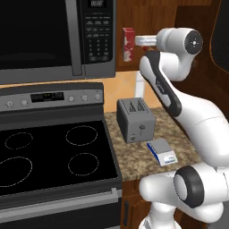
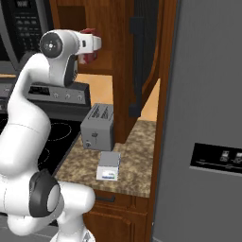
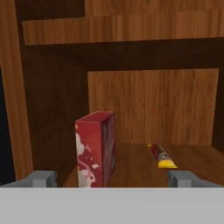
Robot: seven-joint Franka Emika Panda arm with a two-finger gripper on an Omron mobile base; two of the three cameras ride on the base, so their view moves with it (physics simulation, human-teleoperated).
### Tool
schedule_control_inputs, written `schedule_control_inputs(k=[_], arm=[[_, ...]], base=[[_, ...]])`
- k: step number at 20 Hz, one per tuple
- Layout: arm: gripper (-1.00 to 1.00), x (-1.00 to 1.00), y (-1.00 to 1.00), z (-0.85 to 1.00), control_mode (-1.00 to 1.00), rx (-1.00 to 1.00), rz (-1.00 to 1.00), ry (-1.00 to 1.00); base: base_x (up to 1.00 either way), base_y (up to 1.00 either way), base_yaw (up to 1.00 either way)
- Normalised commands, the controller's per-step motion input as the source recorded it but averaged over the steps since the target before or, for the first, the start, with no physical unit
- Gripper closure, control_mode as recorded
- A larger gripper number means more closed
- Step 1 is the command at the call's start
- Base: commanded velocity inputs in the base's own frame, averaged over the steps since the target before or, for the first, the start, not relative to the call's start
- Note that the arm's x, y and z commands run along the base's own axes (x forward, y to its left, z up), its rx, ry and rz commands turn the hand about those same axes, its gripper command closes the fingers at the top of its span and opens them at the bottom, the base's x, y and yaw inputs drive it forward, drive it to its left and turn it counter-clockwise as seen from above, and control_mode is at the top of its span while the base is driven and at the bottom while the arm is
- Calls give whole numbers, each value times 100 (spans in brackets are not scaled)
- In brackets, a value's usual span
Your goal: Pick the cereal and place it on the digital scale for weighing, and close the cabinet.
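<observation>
Wooden cabinet (image 3: 153, 100) interior ahead, cereal (image 3: 95, 148) upright on its shelf.
I see my gripper (image 3: 111, 178) spread wide, empty; box stands left of centre between fingertips.

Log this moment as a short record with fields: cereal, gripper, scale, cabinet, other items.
cereal: red cereal box upright on the cabinet shelf, not yet picked
gripper: gripper open, its tips either side of the box, not closed on it
scale: digital scale on the counter in front of the toaster, nothing on it
cabinet: cabinet door open
other items: small yellow-and-red item lying on the shelf beside the box
</observation>
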Motion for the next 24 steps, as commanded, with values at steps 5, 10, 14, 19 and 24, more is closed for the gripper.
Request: schedule_control_inputs(k=[5, 10, 14, 19, 24], arm=[[-100, 57, 1, -16, -100, 0, 0, 0], [-100, 47, 2, -13, -100, 0, 0, 0], [-100, 24, 20, -7, -100, 0, 0, -4], [-100, 33, 13, -2, -100, 0, 3, -3], [-100, 39, 4, -7, -100, 0, 6, 0]], base=[[0, 0, 0], [0, 0, 0], [0, 0, 0], [0, 0, 0], [0, 0, 0]])
